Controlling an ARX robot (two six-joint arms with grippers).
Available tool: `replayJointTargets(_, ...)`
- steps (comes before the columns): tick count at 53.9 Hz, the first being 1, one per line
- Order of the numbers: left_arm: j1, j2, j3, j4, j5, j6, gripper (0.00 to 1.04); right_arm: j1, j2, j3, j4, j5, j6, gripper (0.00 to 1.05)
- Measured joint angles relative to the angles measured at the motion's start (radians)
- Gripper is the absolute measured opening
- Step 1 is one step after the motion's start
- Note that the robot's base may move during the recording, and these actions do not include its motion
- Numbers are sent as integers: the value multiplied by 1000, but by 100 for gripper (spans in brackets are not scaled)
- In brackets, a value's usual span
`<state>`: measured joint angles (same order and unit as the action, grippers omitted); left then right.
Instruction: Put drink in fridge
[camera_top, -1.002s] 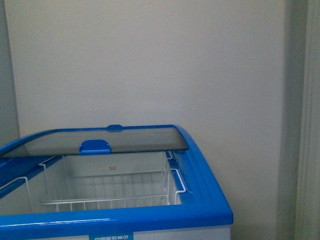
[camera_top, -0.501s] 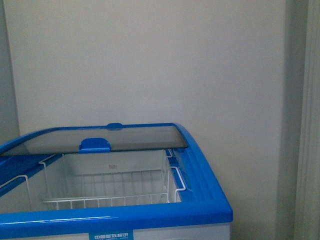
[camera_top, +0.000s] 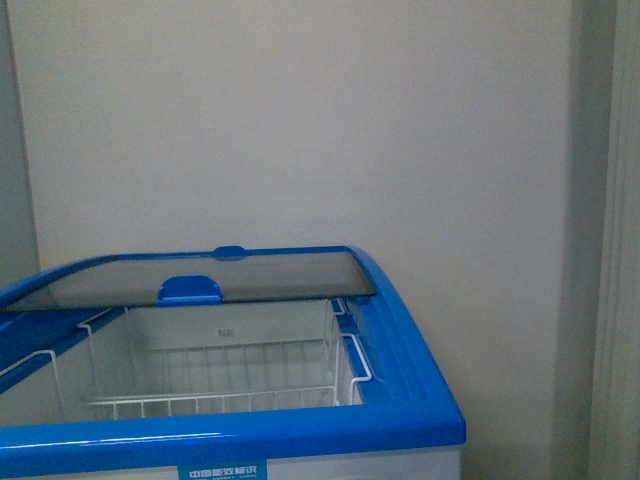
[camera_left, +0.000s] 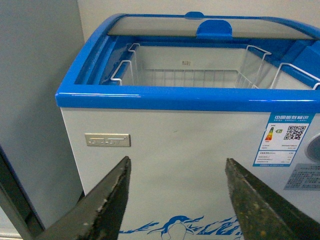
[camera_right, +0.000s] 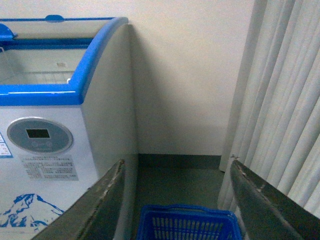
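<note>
The fridge is a white chest freezer with a blue rim. Its glass lid is slid to the back, and a white wire basket shows inside the opening. The fridge also shows in the left wrist view and in the right wrist view. My left gripper is open and empty, facing the fridge's white front above the penguin print. My right gripper is open and empty, low beside the fridge's right end. The drink is out of view. Neither arm shows in the front view.
A blue plastic mesh basket stands on the floor below my right gripper. A pale curtain hangs to the right of the fridge. A white wall stands behind it. A grey panel stands on the fridge's left.
The front view has shifted very slightly, so the fridge sits a touch higher in it. Nothing else has moved.
</note>
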<state>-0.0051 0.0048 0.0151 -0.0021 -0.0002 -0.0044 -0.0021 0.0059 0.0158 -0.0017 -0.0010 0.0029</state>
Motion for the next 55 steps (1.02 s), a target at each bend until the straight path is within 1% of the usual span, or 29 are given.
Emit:
replayJointTargets(2,0,0,0,0,0,0,70,0,0,0,0,0,0,73)
replayJointTargets(6,0,0,0,0,0,0,79,0,0,0,0,0,0,83)
replayJointTargets(7,0,0,0,0,0,0,82,0,0,0,0,0,0,86)
replayJointTargets(9,0,0,0,0,0,0,87,0,0,0,0,0,0,90)
replayJointTargets(11,0,0,0,0,0,0,91,0,0,0,0,0,0,94)
replayJointTargets(12,0,0,0,0,0,0,94,0,0,0,0,0,0,97)
replayJointTargets(14,0,0,0,0,0,0,98,0,0,0,0,0,0,99)
replayJointTargets(18,0,0,0,0,0,0,96,0,0,0,0,0,0,97)
replayJointTargets(55,0,0,0,0,0,0,97,0,0,0,0,0,0,97)
